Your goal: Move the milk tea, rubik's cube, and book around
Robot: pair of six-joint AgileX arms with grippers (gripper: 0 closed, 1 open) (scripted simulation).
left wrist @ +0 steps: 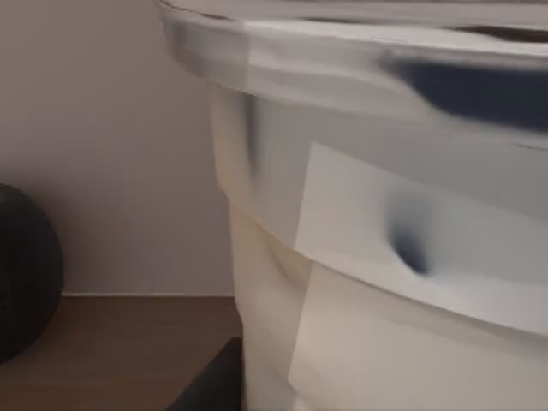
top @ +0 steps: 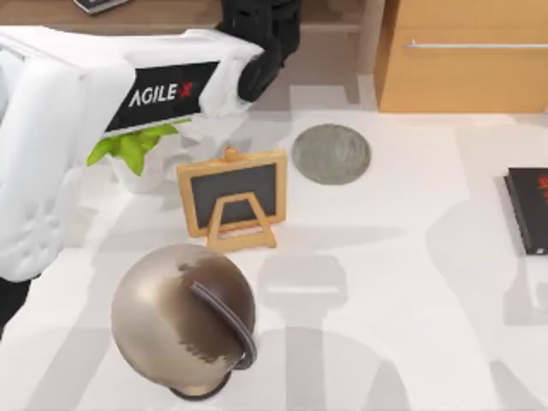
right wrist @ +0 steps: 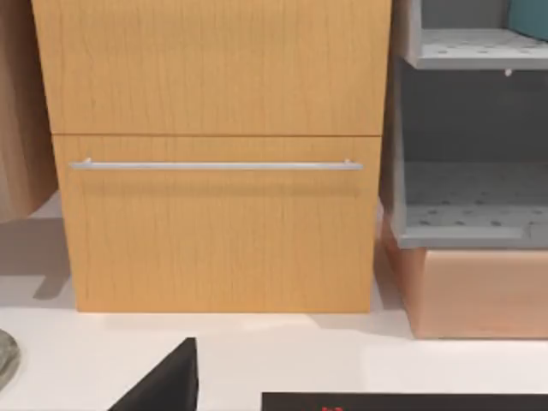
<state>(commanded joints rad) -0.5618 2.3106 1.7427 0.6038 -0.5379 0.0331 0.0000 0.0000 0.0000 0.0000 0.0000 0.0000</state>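
The milk tea (left wrist: 377, 257) looms very close in the left wrist view, where I see its white lid and pale beige side. My left arm reaches to the back of the table, and its dark left gripper (top: 261, 43) is at the top edge of the top view. The book (top: 527, 210), black with red print, lies flat at the table's right edge; its near edge (right wrist: 402, 401) also lies just under the right wrist camera. A dark part of my right gripper (right wrist: 163, 387) hangs over the white table beside the book. The rubik's cube is out of view.
A small chalkboard easel (top: 233, 197) stands mid-table, with a bronze helmet (top: 181, 318) in front of it. A grey round mat (top: 330, 154) and a potted plant (top: 133, 150) lie behind. A wooden drawer cabinet (top: 462, 60) and a grey shelf (right wrist: 471, 171) stand at the back right.
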